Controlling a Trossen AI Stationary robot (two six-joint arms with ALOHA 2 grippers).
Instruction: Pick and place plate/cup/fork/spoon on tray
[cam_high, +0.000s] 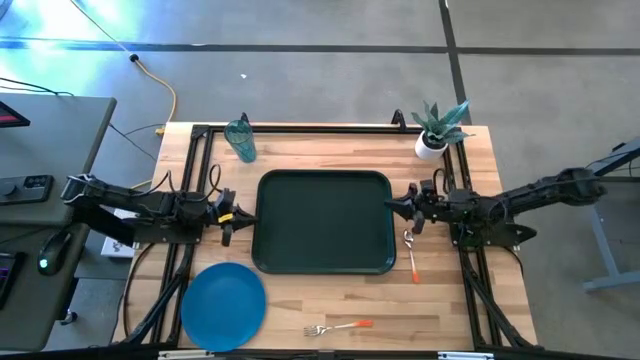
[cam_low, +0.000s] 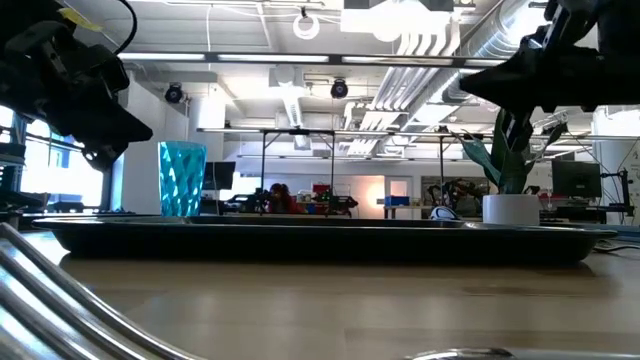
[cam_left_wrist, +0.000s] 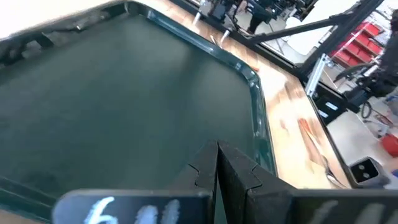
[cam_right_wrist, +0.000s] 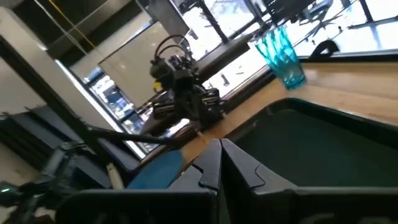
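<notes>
Tray (cam_high: 325, 222): dark green-black, rectangular, raised rim; set at the middle of the table (cam_high: 330, 300). Nothing is seen lying in it. Judged stiff; it is the destination and need not be lifted.

Plate (cam_high: 223, 306): round, flat, bright blue; laid on the table near the front left corner, apart from the tray. Judged light and rigid but low-lying, so the rim is the only place to be pinched; a smooth surface may slip between the fingers.

Cup (cam_high: 240, 140): translucent teal tumbler, upright, beyond the tray's far left corner. Judged light and easily tipped; best taken across the wall near mid-height, or at the lip, with modest force.

Spoon (cam_high: 410, 251): silver bowl, thin orange handle; laid just beside the tray's right edge, bowl toward the far side. Judged light, stiff and thin; to be taken across the handle, close to the wood.

Fork (cam_high: 338, 327): silver tines, orange handle; laid near the front edge, in front of the tray. Same handling as the spoon.

Left gripper (cam_high: 238, 216): held at the tray's left edge, fingers pressed together, nothing held.

Right gripper (cam_high: 393, 207): held at the tray's right edge, just beyond the spoon, fingers likewise together and empty.

Potted plant (cam_high: 435, 128): white pot, far right corner; not part of the task.
</notes>
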